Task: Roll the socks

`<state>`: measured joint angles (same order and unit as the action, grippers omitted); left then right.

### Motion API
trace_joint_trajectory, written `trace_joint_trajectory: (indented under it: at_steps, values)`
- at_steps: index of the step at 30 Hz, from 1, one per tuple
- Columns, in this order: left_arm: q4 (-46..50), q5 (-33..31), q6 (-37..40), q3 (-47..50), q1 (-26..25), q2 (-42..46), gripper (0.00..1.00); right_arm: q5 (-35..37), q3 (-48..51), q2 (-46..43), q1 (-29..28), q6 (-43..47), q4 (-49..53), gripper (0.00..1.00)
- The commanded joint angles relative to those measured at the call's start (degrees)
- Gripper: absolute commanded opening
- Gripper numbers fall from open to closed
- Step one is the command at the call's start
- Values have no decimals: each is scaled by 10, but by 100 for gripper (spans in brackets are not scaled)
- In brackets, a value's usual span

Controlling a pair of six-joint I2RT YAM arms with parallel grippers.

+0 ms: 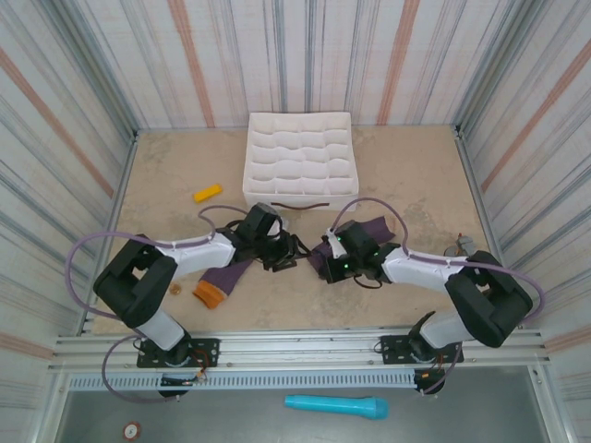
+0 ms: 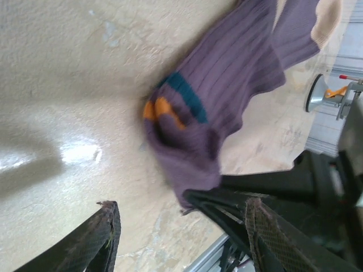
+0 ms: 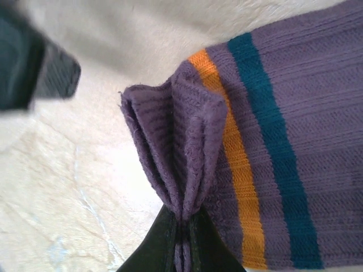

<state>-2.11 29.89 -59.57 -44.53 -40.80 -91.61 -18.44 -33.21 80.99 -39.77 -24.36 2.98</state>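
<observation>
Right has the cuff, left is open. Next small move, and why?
Probably rotate the right gripper to fold the pinched cuff over onto the sock, starting the roll. It is shut on the bunched cuff edge and the rest of that sock lies on the table. The left gripper is open with nothing between its fingers, so the right one seems best placed to act.

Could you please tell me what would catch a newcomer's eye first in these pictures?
Probably the purple sock with orange and teal stripes, its bunched edge pinched in the shut jaws of the right arm. A second sock lies under the left arm, whose jaws stand open. A white divided box sits at the back, in the middle.
</observation>
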Motion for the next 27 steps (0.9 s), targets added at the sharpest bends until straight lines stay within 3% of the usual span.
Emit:
trace_joint_trajectory:
  at_steps: [1, 5, 8, 27]
  values:
    - [-49, -14, 27, 16, -9, -5, 61, -150, 3, 26, 45, -41, -29, 0]
    - [-47, -26, 47, 1, -20, -28, 61, -247, -4, 70, 92, -75, -55, 0]
    - [-63, -38, 42, 1, -20, -46, 59, -276, -20, 102, 108, -84, -46, 0]
    - [-81, -82, 34, -42, -17, -138, 30, -287, -38, 168, 149, -118, -30, 0]
